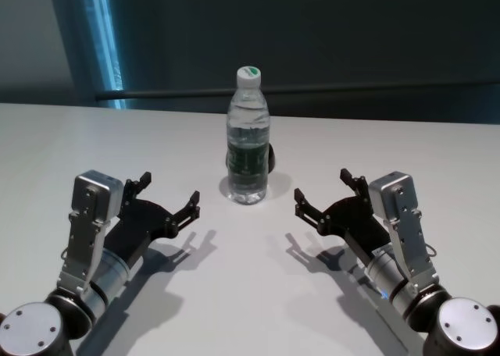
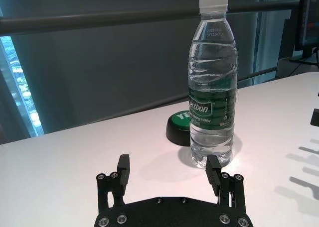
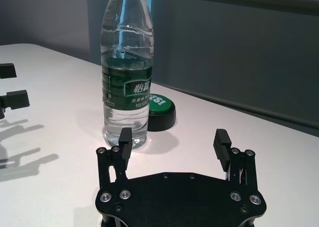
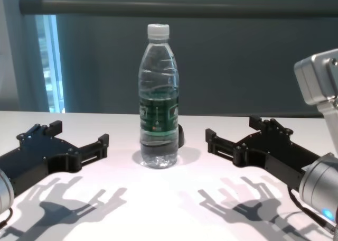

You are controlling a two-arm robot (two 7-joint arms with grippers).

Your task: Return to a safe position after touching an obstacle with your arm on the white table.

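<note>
**One bottle, two open grippers on a white table**

Nearest the table's front edge, two arms reach in from the near corners. The left gripper [image 1: 167, 194] hovers low over the near left part of the white table [image 1: 70, 137], its jaws spread wide with nothing between them. The right gripper [image 1: 326, 192] mirrors it on the near right, jaws equally apart and empty. Both cast sharp finger shadows on the matte white surface.

Between the two grippers and a little farther in, toward the middle of the table, stands one obstacle [image 1: 248, 137]: a clear water bottle, upright, with a white cap and dark green label band. Neither gripper touches it; each sits well clear to its side.

Just behind the bottle, nearly touching its base, lies one black button [image 2: 179, 128] with a green top.

Past the table's far edge, a dark horizontal rail [image 4: 174, 7] runs along a grey-blue wall, and a bright window strip [image 1: 104, 40] shows at the far left.
</note>
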